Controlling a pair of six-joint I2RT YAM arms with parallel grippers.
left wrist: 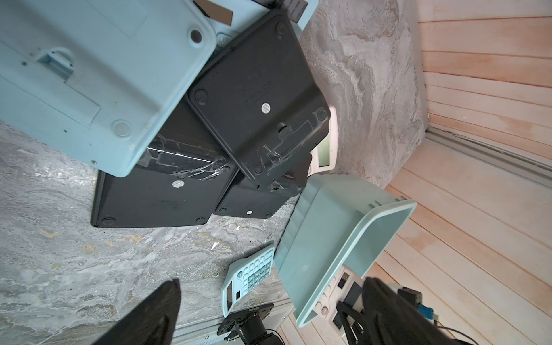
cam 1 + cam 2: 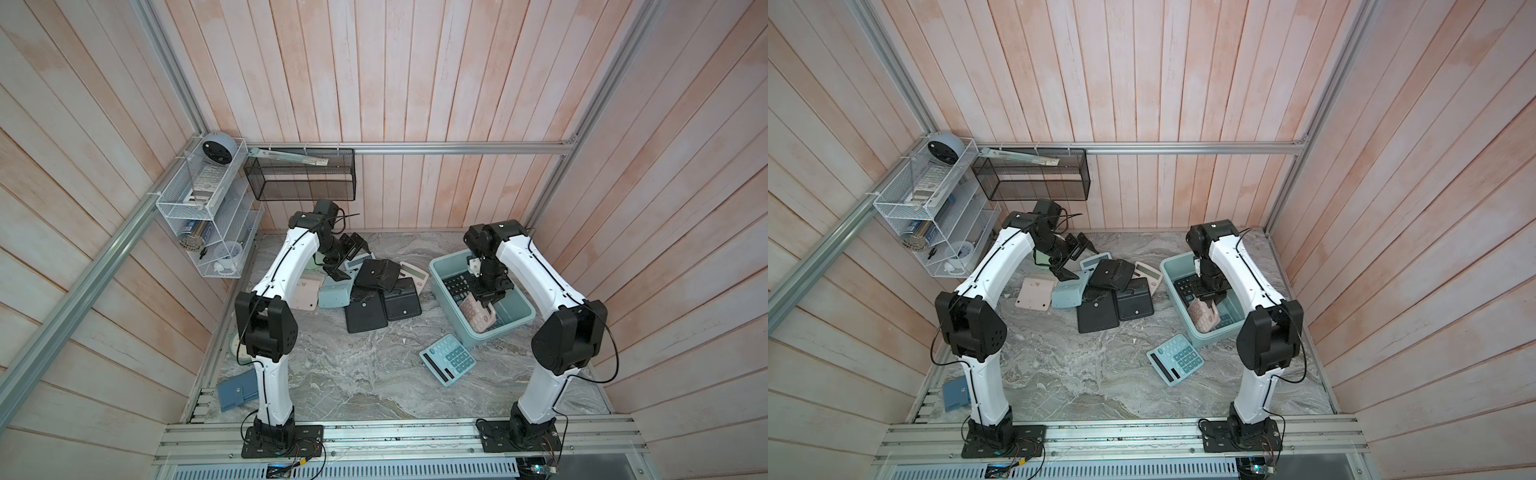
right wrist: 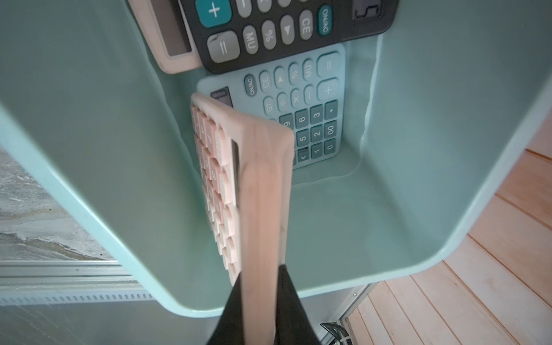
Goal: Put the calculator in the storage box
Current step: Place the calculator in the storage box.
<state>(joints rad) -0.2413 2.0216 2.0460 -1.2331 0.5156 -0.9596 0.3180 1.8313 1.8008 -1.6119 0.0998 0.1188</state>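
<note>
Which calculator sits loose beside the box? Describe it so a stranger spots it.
On the table, find the teal storage box. At its near corner, outside it, lies a light blue calculator. It lies keys up, alone, away from the pile.

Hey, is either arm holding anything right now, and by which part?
The right gripper pinches the pink calculator by one edge, inside the storage box; the left gripper is open, empty.

The pink calculator (image 3: 263,179) hangs edge-on and tilted, keys facing sideways, pinched at its upper edge between the jaws of the right gripper (image 3: 260,273). The light teal storage box (image 3: 418,149), open-topped with rounded corners, sits directly below the jaws and surrounds the calculator.
</note>
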